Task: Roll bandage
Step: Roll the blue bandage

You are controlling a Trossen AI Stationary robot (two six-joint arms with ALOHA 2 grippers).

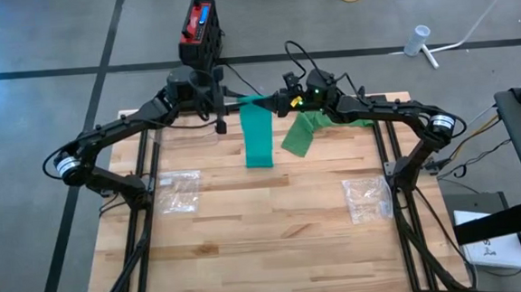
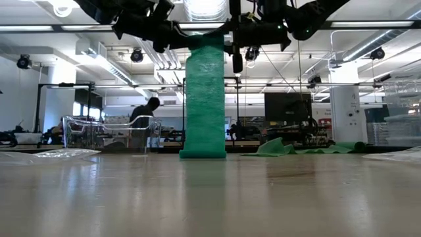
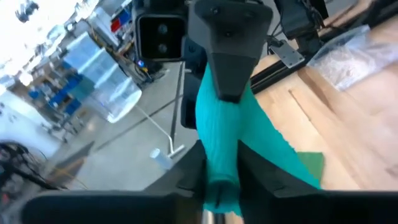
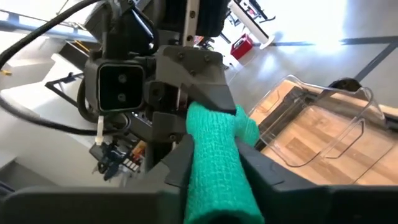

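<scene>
A green bandage [image 1: 258, 135] hangs as a flat upright strip [image 2: 204, 99] at the table's far middle. Its lower end [image 2: 202, 154] rests on the wood. My left gripper [image 1: 238, 100] and my right gripper [image 1: 278, 100] face each other above the table, both shut on the strip's bunched top end. Each wrist view shows the other gripper just beyond its own fingers. A second green bandage [image 1: 300, 134] lies crumpled on the table to the right of the strip. My left gripper pinches the bandage's gathered top end [image 3: 219, 182] between its two fingers, coming level from the table's left. The strip hangs below the fingers, with its lower end on the table. My right gripper pinches the same gathered top end [image 4: 214, 163] between its two fingers, coming level from the table's right, close against the left gripper. The cloth between the two grippers is bunched into a thick cord.
Two clear plastic bags lie on the wood, one at the left [image 1: 177, 191] and one at the right [image 1: 369, 199]. A clear plastic tray [image 4: 323, 124] stands at the far left of the table. The second bandage also shows in the low view [image 2: 284, 149]. A person [image 2: 141, 118] stands far behind.
</scene>
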